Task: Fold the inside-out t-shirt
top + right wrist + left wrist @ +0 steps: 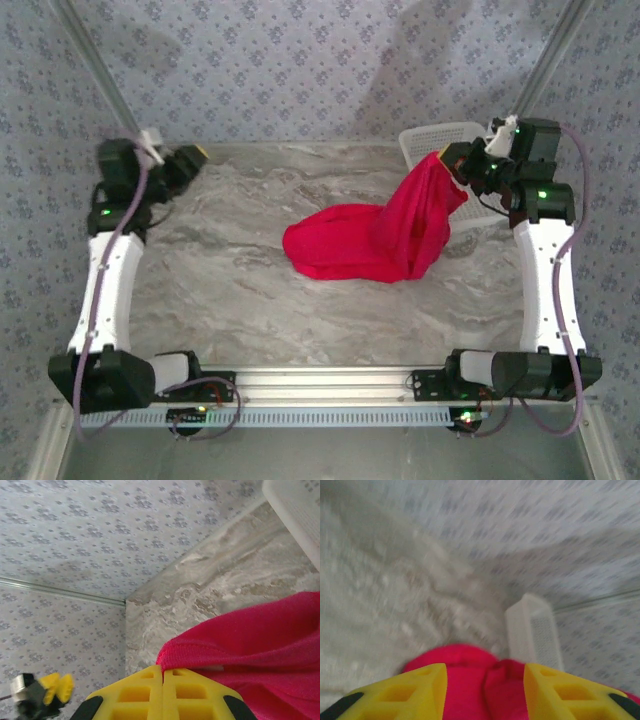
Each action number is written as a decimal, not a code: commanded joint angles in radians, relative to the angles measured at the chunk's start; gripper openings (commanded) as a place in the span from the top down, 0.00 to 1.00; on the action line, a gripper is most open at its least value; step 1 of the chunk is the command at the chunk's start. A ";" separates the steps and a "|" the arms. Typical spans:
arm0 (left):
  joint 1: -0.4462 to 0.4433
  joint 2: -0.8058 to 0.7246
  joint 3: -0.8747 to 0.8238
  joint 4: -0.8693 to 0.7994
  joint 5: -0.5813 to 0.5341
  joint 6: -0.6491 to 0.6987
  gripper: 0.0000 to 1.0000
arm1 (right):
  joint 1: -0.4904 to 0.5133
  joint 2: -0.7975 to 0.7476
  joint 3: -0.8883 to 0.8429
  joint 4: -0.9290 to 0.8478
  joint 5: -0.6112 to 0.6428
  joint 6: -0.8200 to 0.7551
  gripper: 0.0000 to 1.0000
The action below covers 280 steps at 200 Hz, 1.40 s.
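Red t-shirt (350, 245) lies mostly in a soft heap on the table (230, 290). One end of it is pulled up and off to the side, so the cloth makes a slope from the heap up to the right gripper (455, 160).

From the right wrist, the right gripper's (162, 680) two yellow fingers are pressed tight together. A hem of the t-shirt (250, 650) is pinched right at their tips. The white basket (440, 135) sits just behind this gripper, and the heap hangs down below it and toward the middle.

The left gripper (190, 158) is far from the cloth, on the other side of the table. From its wrist, its fingers (420, 690) are spread apart with nothing between them. The t-shirt (470, 670) and the basket (535, 635) are well ahead of it.

I think this is an early step: the shirt is being picked up so it can be spread flat. No fold is made yet.

Next, the left gripper likely needs to reach across to the cloth and take another edge or corner. Then both could pull the shirt wide and lay it down smooth. It should grab one layer, not a bunch.
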 commanded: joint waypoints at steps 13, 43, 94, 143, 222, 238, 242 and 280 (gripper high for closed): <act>-0.190 0.177 -0.017 -0.095 -0.234 0.178 0.52 | 0.003 -0.021 -0.032 0.049 -0.013 -0.004 1.00; -0.301 0.381 0.063 -0.133 -0.344 0.272 0.54 | 0.005 -0.032 -0.061 0.054 -0.013 -0.010 1.00; -0.334 0.535 0.060 -0.007 -0.255 0.362 0.59 | 0.002 -0.036 -0.082 0.052 -0.014 -0.027 1.00; -0.336 0.621 0.054 0.068 -0.195 0.356 0.59 | 0.000 -0.018 -0.093 0.071 -0.028 -0.030 1.00; -0.357 0.735 0.104 0.074 -0.213 0.347 0.92 | -0.001 0.000 -0.102 0.078 -0.039 -0.041 1.00; -0.354 0.720 0.138 0.025 -0.212 0.361 1.00 | -0.002 0.004 -0.100 0.077 -0.040 -0.042 1.00; -0.352 0.709 0.152 0.004 -0.211 0.365 1.00 | -0.003 0.005 -0.097 0.077 -0.041 -0.041 1.00; -0.155 0.487 0.287 -0.060 0.030 0.238 1.00 | -0.050 0.018 -0.010 0.026 -0.080 -0.042 1.00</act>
